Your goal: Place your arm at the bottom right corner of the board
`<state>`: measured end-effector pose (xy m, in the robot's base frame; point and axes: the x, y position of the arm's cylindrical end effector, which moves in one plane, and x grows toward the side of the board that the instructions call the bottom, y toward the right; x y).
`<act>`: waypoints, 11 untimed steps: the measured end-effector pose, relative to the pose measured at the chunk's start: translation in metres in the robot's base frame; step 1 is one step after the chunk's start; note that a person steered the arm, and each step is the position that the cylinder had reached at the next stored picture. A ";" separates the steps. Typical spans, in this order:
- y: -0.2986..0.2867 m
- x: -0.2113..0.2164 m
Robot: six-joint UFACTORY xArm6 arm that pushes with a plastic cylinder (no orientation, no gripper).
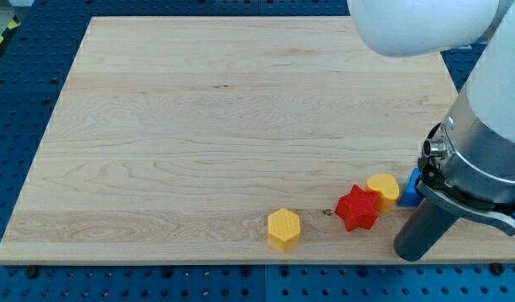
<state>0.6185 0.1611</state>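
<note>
My tip (411, 252) rests on the wooden board (224, 126) near its bottom right corner. The dark rod rises from it to the arm at the view's right. A red star-shaped block (356, 208) lies just left of the tip. A yellow heart-shaped block (383, 189) touches the red star's upper right. A blue block (411, 190) sits right of that, partly hidden behind the rod. A yellow hexagonal block (283, 229) lies further left near the bottom edge.
The white and grey arm body (484, 126) covers the view's right side and the board's right edge. A blue perforated table (23, 101) surrounds the board.
</note>
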 end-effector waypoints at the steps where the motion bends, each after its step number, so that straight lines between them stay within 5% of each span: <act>1: 0.004 0.000; 11: 0.122 -0.011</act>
